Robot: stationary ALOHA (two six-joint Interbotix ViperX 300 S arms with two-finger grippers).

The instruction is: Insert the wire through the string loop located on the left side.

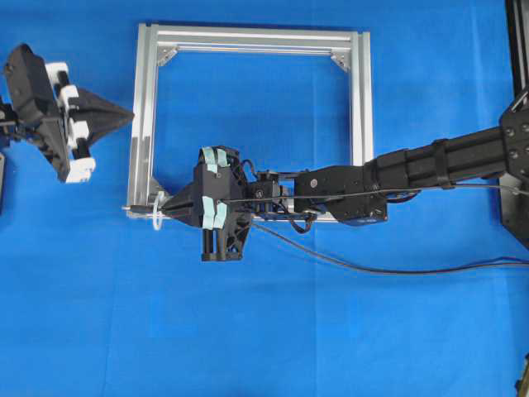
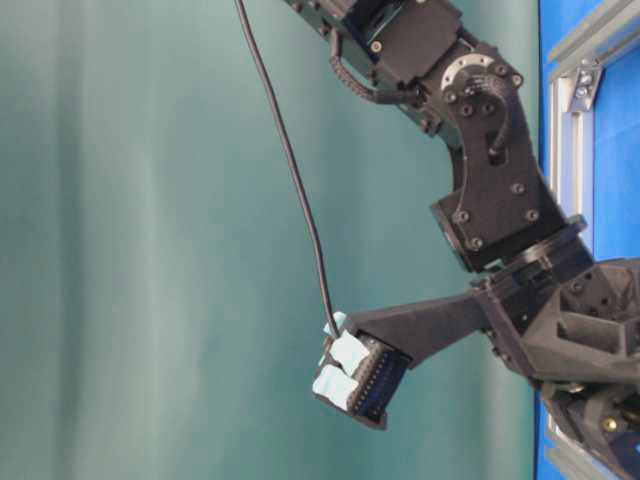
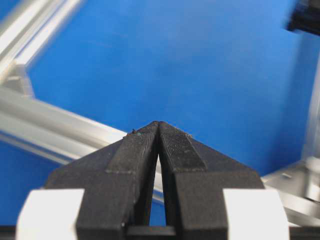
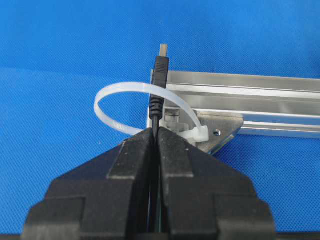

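While the two arms are working over the blue mat (image 1: 273,331), I'm counting one silver frame (image 1: 360,99), one white string loop (image 1: 156,212) and one wire (image 4: 160,82). The right gripper (image 4: 155,131) is sitting at the frame's lower-left corner in the overhead view, its fingers pinching the wire just behind the plug. In the right wrist view the plug is pointing straight up the picture, its long axis vertical, passing through the loop with the metal tip poking past the far band. The left gripper (image 1: 128,117) is hanging closed and empty at the upper left, just outside the frame's left rail, with open mat around it.
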